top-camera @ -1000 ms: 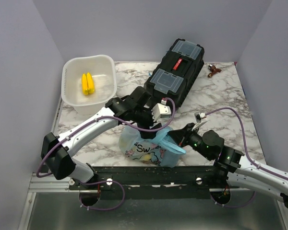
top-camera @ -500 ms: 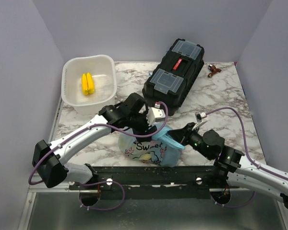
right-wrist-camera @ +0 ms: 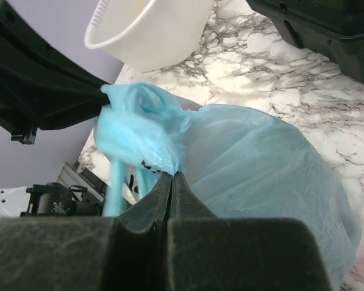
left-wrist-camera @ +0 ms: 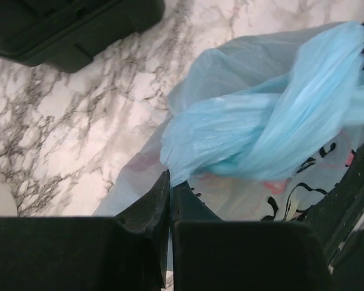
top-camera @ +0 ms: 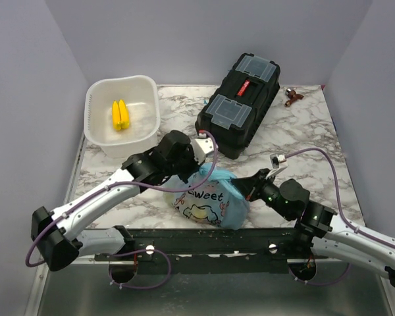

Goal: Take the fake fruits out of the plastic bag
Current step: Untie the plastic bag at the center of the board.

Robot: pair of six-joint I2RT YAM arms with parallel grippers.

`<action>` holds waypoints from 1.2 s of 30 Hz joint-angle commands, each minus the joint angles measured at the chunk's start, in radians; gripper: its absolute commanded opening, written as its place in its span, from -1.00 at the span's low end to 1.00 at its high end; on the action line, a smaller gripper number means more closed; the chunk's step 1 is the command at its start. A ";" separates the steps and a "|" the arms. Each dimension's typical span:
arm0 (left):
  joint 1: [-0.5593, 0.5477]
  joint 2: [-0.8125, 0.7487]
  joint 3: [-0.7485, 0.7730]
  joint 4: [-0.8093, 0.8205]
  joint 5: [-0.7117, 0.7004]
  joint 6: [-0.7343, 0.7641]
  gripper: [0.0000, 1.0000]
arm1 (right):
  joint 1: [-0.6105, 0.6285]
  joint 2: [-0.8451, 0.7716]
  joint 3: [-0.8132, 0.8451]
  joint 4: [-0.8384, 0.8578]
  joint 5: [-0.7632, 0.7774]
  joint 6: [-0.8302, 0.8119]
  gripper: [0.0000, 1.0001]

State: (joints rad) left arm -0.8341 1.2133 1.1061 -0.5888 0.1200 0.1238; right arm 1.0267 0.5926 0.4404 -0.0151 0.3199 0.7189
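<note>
Since a second ago the left gripper (left-wrist-camera: pixel 170 182) has gone from wide open to closed and its arm has drawn back. Its fingertips now pinch a fold of the plastic bag (top-camera: pixel 210 197), while the right gripper (right-wrist-camera: pixel 171 177) stays clamped on the twisted blue handles. The bag lies at the near edge of the marble table (top-camera: pixel 303 131), just before the black toolbox (top-camera: pixel 240 105), its mouth still bunched shut with no fruit showing. Only a small dark red piece (top-camera: pixel 293 97), perhaps the grape bunch, lies at the far right, and two yellow pieces lie in the white tub, so opening and emptying seem mostly left.
</note>
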 commanded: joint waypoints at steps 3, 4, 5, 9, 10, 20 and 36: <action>0.007 -0.217 -0.154 0.162 -0.219 -0.284 -1.00 | -0.002 -0.067 -0.023 -0.040 0.105 0.065 -0.99; 0.008 -0.251 -0.176 0.177 -0.235 -0.330 -1.00 | -0.002 -0.075 -0.031 -0.040 0.108 0.077 -0.99; 0.010 -0.278 -0.193 0.197 -0.256 -0.390 -1.00 | -0.001 -0.078 -0.040 -0.039 0.108 0.088 -0.99; 0.032 -0.378 -0.278 0.308 -0.193 -0.545 -1.00 | -0.001 -0.065 -0.083 -0.017 0.062 0.101 -0.99; 0.038 -0.389 -0.290 0.327 -0.161 -0.569 -1.00 | -0.002 -0.056 -0.078 -0.017 0.043 0.090 -0.98; 0.052 -0.358 -0.281 0.301 -0.062 -0.669 -1.00 | -0.001 0.136 0.244 -0.295 -0.073 -0.290 0.19; 0.058 -0.323 -0.256 0.235 -0.043 -0.705 -1.00 | -0.001 0.456 0.542 -0.252 -0.104 -0.476 0.62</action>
State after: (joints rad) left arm -0.7799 0.9173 0.8433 -0.3416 0.0608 -0.5552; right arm 1.0260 1.0477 0.9699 -0.3290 0.1097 0.2241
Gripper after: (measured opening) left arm 0.006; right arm 0.907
